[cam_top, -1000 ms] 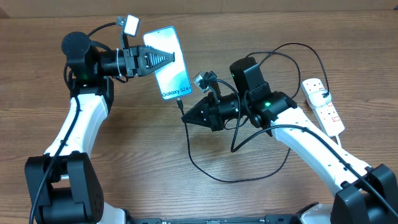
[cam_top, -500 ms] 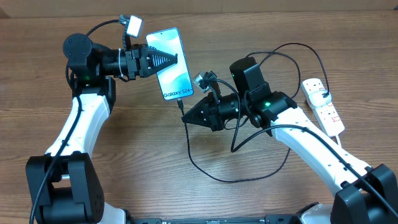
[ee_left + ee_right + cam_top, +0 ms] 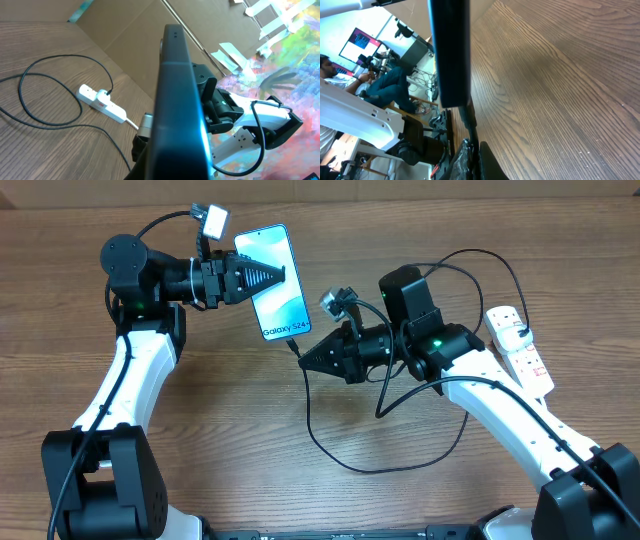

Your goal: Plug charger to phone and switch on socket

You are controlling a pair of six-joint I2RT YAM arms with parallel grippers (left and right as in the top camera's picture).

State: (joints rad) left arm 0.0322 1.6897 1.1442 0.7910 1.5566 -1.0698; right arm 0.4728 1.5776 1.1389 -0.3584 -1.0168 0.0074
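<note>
Holding phone (image 3: pixel 281 307) in left gripper (image 3: pixel 284 275), long axis toward right gripper (image 3: pixel 304 363), pinching charger (image 3: pixel 293 346)

The only legible writing is "Galaxy S24+", in dark letters on the lit screen of the phone (image 3: pixel 280 305), near its plug end (seen from overhead only). Red marks on the socket (image 3: pixel 530 365) are too small to read.

We see the phone (image 3: pixel 271 282) at upper centre with a pale blue-white screen, dark lettering and black edges, the charger (image 3: pixel 306 415) thin and black, the socket (image 3: pixel 525 355) at right white with red marks, over the brown wood-grain table (image 3: pixel 220 430).
</note>
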